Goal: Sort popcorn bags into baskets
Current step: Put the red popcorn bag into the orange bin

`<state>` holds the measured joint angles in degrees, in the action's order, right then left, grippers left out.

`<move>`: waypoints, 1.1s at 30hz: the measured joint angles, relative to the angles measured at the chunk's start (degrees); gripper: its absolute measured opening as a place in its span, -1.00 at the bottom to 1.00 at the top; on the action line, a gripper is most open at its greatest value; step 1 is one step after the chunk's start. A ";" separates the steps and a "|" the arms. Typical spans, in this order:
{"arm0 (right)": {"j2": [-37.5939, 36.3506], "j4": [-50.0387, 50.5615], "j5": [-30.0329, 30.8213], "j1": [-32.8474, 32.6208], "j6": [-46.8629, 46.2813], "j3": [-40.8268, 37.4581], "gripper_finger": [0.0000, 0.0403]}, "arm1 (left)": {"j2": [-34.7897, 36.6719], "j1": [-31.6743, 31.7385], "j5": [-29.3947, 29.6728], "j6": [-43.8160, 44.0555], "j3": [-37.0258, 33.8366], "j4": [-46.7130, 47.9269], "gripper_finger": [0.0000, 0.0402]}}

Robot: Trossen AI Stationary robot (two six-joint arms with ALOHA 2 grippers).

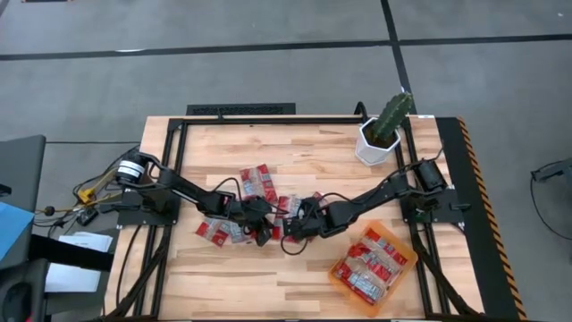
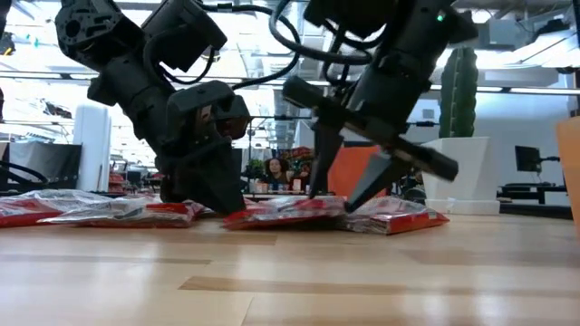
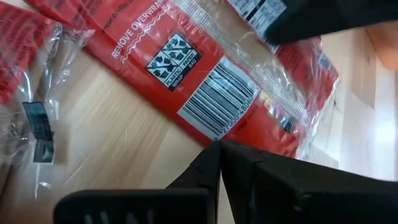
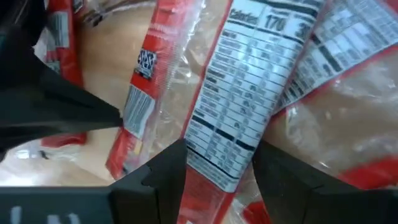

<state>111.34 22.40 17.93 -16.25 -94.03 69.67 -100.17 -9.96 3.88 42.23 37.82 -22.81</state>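
Several red popcorn packets lie in a loose pile (image 1: 255, 192) at the table's middle. More fill the orange basket (image 1: 335, 279) near the right front corner. My left gripper (image 1: 262, 234) is shut, its tips down at a red packet with a barcode (image 3: 205, 81). My right gripper (image 1: 290, 228) is open and slants down over a packet with a nutrition label (image 4: 242, 112), one finger on each side of it. In the low view both grippers (image 2: 227, 204) (image 2: 342, 199) stand over the same low heap (image 2: 290, 210). My left gripper's shut fingertips (image 3: 214, 155) meet the barcode packet at its long edge (image 3: 208, 138), slanting down from the table's left. The packet lies tilted, part of it raised off the wood. Whether any film is caught between the fingers cannot be told. My right gripper's fingers reach down to the label packet; I cannot tell whether they touch it.
A white pot with a cactus (image 1: 375, 148) stands at the far right corner. Other packets (image 2: 109, 213) lie left of the grippers and right of them (image 2: 399, 220). Bare wood shows along the near edge (image 1: 223, 286). The two grippers are very close together.
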 joint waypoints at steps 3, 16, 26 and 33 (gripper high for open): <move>0.58 -2.08 -0.02 0.36 0.03 0.00 0.03 | -0.19 0.00 -0.40 -0.09 0.02 -0.65 -0.99; 0.49 -3.41 -1.48 2.05 1.10 -0.02 -0.62 | -0.23 0.09 -1.93 -0.69 -0.04 -1.05 -0.99; -2.85 -2.70 -2.90 1.68 3.46 -0.02 -0.96 | 3.13 0.09 -8.93 -0.46 -0.13 1.17 -0.99; -8.82 2.07 -1.76 1.79 6.98 -0.02 -0.95 | 8.46 0.09 -14.71 -0.38 -0.15 3.42 -0.99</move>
<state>102.52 24.47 16.17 -14.46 -87.05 69.65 -91.71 -9.87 -10.83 41.85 37.67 -19.39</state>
